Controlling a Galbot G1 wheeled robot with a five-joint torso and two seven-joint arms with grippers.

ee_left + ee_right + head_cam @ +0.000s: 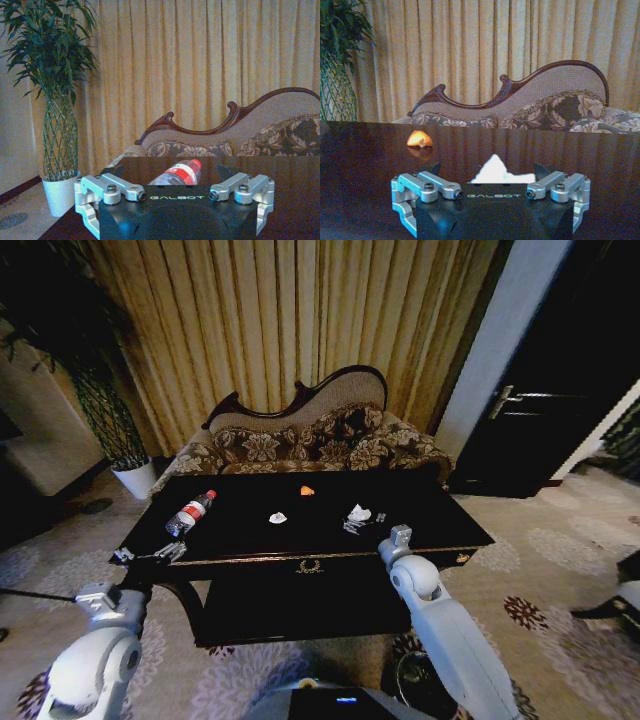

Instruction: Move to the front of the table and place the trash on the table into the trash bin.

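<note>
Both grippers are wide open and hold nothing. The left gripper (pixel 150 554) faces the plastic bottle (pixel 190 513) on the table (pixel 420 540); the right gripper (pixel 364 522) faces a white crumpled scrap (pixel 359 512). The round bottle may roll away if the fingers push it.

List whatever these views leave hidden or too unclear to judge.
- Trash bin: the dark round shape by the right arm in the head view is too murky to confirm.
- White crumpled scrap: its base is hidden behind the right gripper body.
- Clear plastic bottle with red label: its lower half is hidden behind the left gripper.
</note>
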